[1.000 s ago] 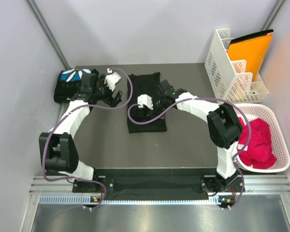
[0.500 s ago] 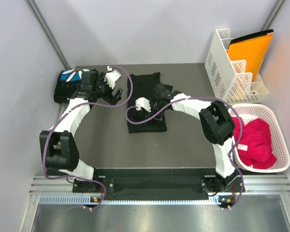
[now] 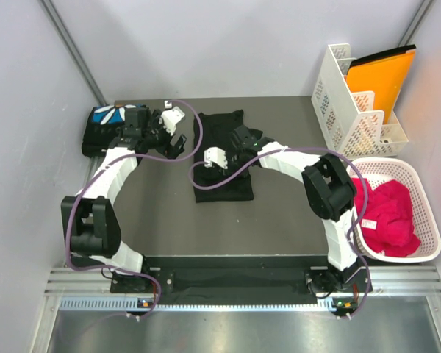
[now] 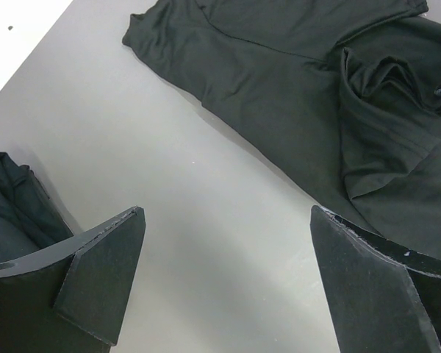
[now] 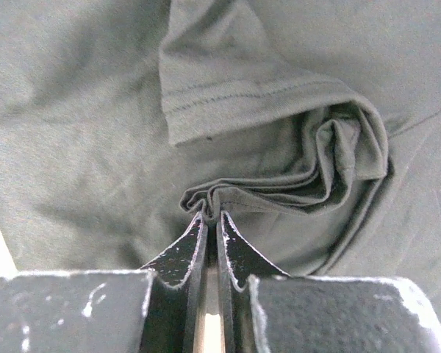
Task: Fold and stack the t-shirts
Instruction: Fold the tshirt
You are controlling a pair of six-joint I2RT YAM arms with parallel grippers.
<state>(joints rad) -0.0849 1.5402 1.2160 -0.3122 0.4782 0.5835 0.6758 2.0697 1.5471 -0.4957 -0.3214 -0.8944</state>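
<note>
Flat t-shirt (image 3: 231, 187): black, lying spread out near the middle of the desk (image 3: 279, 213), toward the desk's far edge. No print is showing on it. Soft matte knit, creasing all over. The right wrist view is showing a sleeve flap with a double-stitched hem, and cloth bunching into tight rolled folds right beside it.

Folded t-shirt (image 3: 97, 129): black, sitting as a compact rectangle at the desk's far left corner, blue print with white petals facing up.

Right pincer (image 5: 212, 217): clenched, its thin dark fingers pressing together on a small ridge of the flat t-shirt's cloth, so it is grasping a pinch of fabric over the desk's middle.

Left pincer (image 4: 226, 220): released, jaws standing wide apart, hanging over bare grey desk surface between the two shirts. It is touching neither. Fingers are dark, flat-faced wedges.

Off the desk's far right corner a white perforated plastic rack (image 3: 353, 103) is standing, holding an orange folder (image 3: 386, 77). Off the desk's right edge a white slotted basket (image 3: 399, 164) is holding crumpled magenta cloth (image 3: 388, 217).
</note>
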